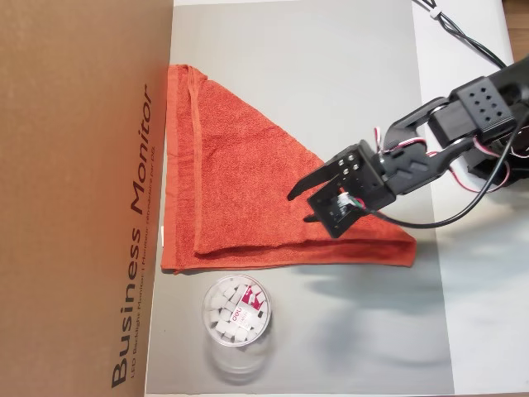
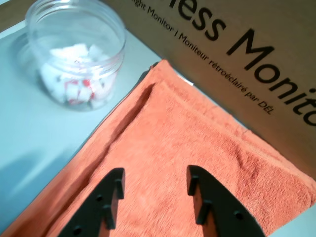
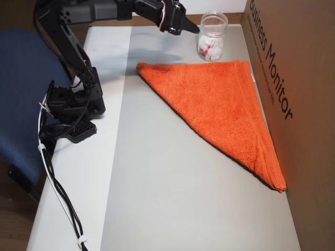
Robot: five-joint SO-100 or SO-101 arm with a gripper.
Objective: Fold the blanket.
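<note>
The pincer (image 2: 154, 190) hung open and empty above the blanket (image 2: 187, 158), which lay folded into a triangle. Any further fold required gripping a corner.

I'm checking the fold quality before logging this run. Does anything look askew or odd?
Slightly. The orange-red terry-cloth blanket is folded into a triangle, but the layers do not match: the lower layer sticks out past the top one along two edges. The clear round tub of white pieces stands upright, nothing spilled. The open hand holds nothing.
</note>
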